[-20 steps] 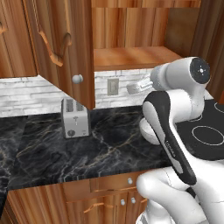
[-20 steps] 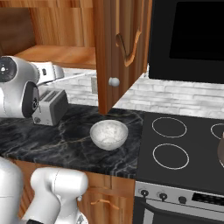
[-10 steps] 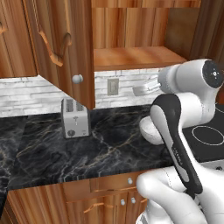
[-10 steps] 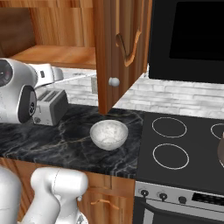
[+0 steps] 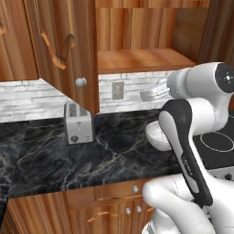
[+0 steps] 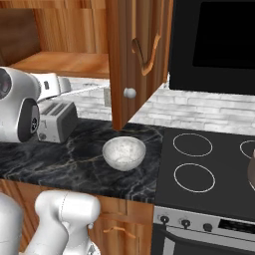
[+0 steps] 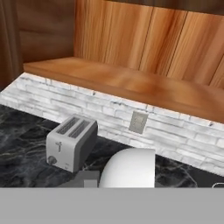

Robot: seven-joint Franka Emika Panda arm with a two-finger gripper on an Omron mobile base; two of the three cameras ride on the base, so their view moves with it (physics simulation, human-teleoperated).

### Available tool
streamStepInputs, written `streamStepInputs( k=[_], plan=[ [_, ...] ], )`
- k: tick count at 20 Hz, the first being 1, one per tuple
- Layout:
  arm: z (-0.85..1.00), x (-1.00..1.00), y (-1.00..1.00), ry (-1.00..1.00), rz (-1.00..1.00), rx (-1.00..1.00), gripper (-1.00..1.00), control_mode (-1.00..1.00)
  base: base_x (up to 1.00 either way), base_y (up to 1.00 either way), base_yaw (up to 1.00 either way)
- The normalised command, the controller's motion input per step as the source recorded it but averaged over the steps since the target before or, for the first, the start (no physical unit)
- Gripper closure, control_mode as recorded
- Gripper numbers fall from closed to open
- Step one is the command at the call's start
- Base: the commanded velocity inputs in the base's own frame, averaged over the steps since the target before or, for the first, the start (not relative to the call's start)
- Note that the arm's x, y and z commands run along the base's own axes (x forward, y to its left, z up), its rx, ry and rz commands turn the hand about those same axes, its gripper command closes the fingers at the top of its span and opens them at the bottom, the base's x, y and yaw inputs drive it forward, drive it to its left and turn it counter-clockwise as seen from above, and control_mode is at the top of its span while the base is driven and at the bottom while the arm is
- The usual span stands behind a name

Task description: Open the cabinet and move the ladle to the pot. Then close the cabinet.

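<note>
One cabinet (image 5: 68, 45) is seen open, both doors swung out, its shelf bare. One toaster (image 5: 78, 122) stands at the counter's (image 5: 55, 160) back edge, and one bowl (image 6: 124, 153) near its front edge by the stove (image 6: 209, 164). One ladle (image 5: 153, 93) is seen above the counter, level with the wall outlet, at the tool; whether it is gripped cannot be told. No writing can be read.

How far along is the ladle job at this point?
Done: the cabinet stands open and the ladle is out of it. In hand: the gripper looks closed on the ladle's handle, above the counter by the toaster. Left: carry it across to the pot at the stove's far right, then shut the cabinet doors.
</note>
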Motion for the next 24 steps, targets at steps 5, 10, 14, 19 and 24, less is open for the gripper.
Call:
streamStepInputs(
  k=[5,10,14,19,24],
  plan=[
    [0.00,0.00,0.00,0.00,0.00,0.00,1.00,1.00,-0.53,-0.11,0.00],
    [0.00,0.00,0.00,0.00,0.00,0.00,1.00,1.00,-0.68,-0.06,0.00],
    [0.00,0.00,0.00,0.00,0.00,0.00,1.00,1.00,-0.61,-0.06,0.00],
    [0.00,0.00,0.00,0.00,0.00,0.00,1.00,1.00,-0.67,-0.10,-0.04],
    [0.00,0.00,0.00,0.00,0.00,0.00,1.00,1.00,-0.67,-0.17,-0.09]
  ],
)
